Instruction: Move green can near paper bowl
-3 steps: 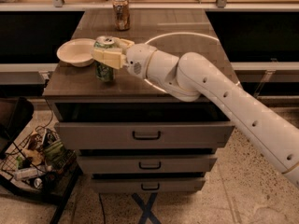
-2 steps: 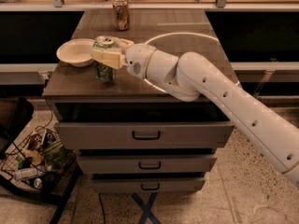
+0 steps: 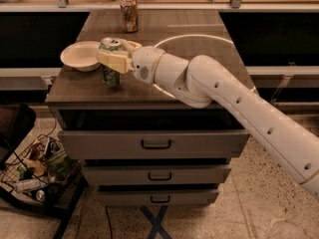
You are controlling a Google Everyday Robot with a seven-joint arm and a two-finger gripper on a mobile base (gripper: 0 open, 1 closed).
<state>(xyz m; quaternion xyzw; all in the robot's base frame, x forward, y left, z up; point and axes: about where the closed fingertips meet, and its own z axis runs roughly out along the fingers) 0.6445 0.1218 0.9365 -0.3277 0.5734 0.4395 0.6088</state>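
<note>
The green can (image 3: 110,76) is standing upright just beside the paper bowl (image 3: 79,55) near the front of the cabinet top (image 3: 199,44). The gripper (image 3: 112,57) is opening around its upper part, releasing it. A brown can (image 3: 129,14) is sitting well behind.

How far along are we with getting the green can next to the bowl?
Mostly done: the green can sits upright just right of the bowl and looks set down on the cabinet top. In hand: the end effector is opening around the green can. Left: release it and back the arm away without tipping it.
</note>
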